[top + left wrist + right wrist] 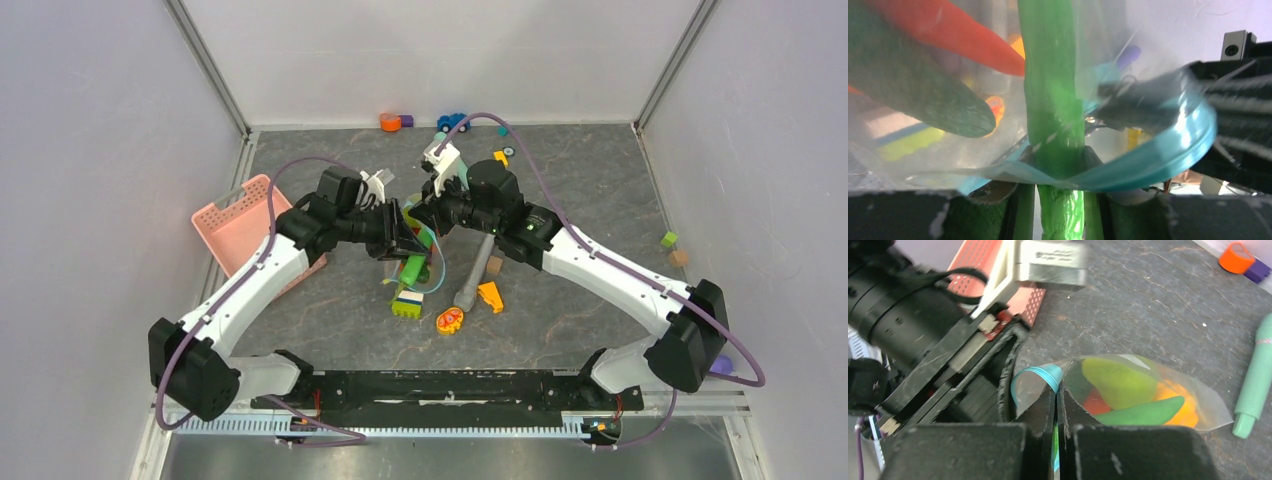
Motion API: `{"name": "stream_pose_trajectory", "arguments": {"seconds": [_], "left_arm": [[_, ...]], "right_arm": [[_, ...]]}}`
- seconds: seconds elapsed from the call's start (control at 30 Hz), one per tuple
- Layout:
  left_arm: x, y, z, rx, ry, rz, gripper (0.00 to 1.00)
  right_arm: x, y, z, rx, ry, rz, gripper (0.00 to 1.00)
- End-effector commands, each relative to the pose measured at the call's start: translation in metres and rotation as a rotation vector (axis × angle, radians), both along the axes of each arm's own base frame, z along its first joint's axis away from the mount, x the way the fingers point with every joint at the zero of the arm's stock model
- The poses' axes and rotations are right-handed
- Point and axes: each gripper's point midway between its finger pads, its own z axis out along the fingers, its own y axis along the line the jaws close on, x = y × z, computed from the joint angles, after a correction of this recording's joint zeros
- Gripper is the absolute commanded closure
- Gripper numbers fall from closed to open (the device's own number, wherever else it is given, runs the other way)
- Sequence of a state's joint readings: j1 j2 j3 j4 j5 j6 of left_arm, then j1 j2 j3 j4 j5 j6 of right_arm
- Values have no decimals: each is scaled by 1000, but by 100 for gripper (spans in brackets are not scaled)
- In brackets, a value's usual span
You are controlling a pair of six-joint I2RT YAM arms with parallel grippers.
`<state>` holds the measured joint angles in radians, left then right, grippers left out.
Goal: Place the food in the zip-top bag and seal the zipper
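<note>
My left gripper [1059, 161] is partly closed around a long green food [1053, 100]. The teal zipper [1168, 155] loops across it. My right gripper [1057, 407] is pinched tight on the zipper edge. The zip-top bag [1215, 412] sits between them with more food [1120, 382] inside. A pink basket [235, 225] is behind my left arm. A teal stick [1258, 375] lies near the bag.

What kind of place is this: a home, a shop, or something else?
Probably a robot test cell in a lab. Plain white panels enclose a grey tabletop, a left arm and a right arm are bolted at its near edge, and toys such as a blue car lie scattered.
</note>
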<state>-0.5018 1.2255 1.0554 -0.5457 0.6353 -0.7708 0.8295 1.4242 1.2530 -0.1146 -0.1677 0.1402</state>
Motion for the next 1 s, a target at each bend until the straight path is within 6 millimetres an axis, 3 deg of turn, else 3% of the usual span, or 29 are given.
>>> {"name": "stream_pose_trajectory", "arguments": {"seconds": [0.0, 0.23, 0.4, 0.67, 0.83, 0.97], "left_arm": [[8, 6, 10, 92, -122, -74, 91], [40, 8, 4, 172, -186, 0, 91], [59, 9, 1, 188, -208, 80, 92], [63, 10, -14, 218, -203, 78, 67], [63, 15, -26, 253, -175, 99, 63], [75, 28, -27, 320, -184, 245, 62]], "right_arm": [[-17, 17, 28, 38, -96, 168, 100], [-27, 22, 30, 57, -69, 228, 100], [-18, 20, 27, 76, -13, 146, 100], [-7, 15, 19, 91, 52, 46, 100], [-2, 10, 18, 129, 114, -5, 100], [0, 8, 16, 160, 152, -44, 100]]}}
